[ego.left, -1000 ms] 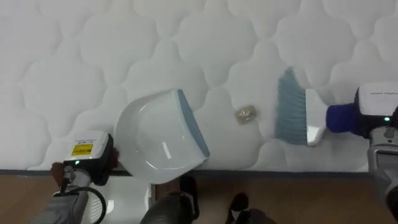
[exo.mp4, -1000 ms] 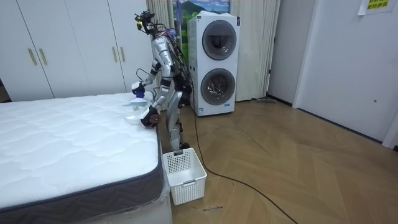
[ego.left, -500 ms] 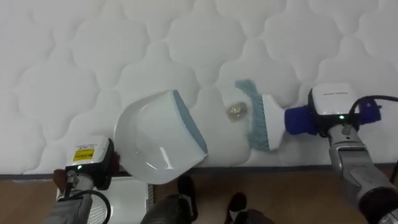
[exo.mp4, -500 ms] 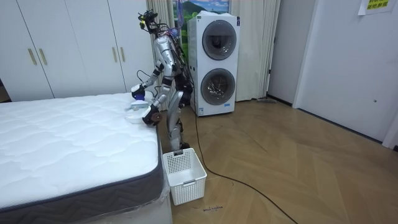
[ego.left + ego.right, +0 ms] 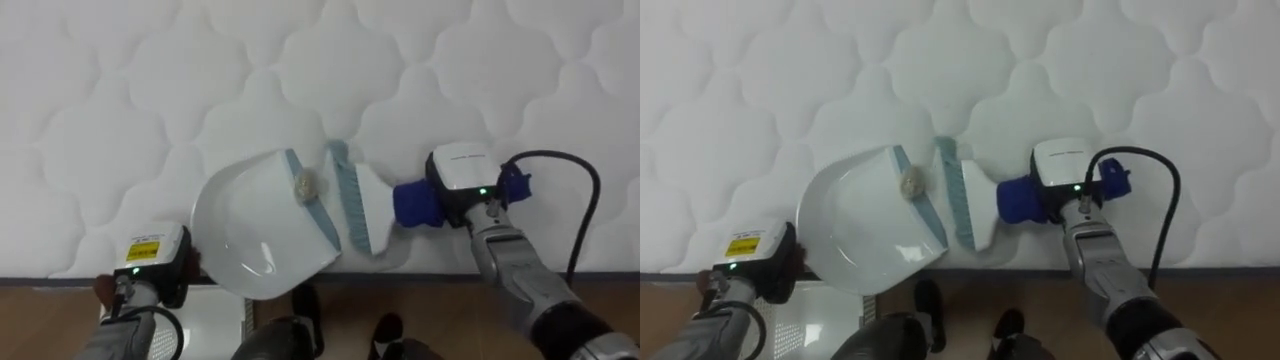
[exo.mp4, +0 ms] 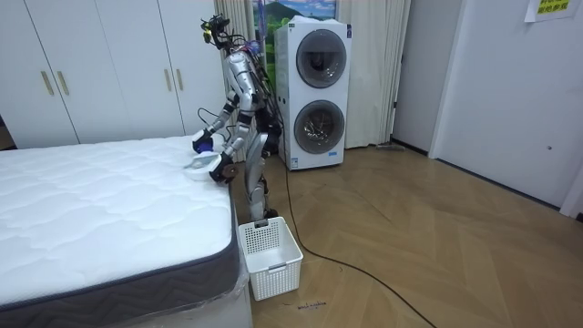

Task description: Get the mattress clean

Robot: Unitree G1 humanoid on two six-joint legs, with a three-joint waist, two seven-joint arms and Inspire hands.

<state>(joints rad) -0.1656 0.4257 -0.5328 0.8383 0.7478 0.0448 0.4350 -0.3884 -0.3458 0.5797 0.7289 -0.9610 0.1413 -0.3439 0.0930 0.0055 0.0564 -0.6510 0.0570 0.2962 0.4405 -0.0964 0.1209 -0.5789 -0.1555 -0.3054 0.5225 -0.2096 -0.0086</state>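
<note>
White quilted mattress (image 5: 120,100): the crumpled scrap (image 5: 304,184) sits on the dustpan (image 5: 250,230) lip, brush (image 5: 352,205) just beside, ahead of the right hand (image 5: 462,180). Left hand (image 5: 150,262) sits behind the dustpan. Either hand's grip is shut on its tool's handle.

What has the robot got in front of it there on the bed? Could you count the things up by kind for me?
Dustpan: 1
Brush: 1
Scrap of litter, at the dustpan's lip: 1
Total: 3
</note>
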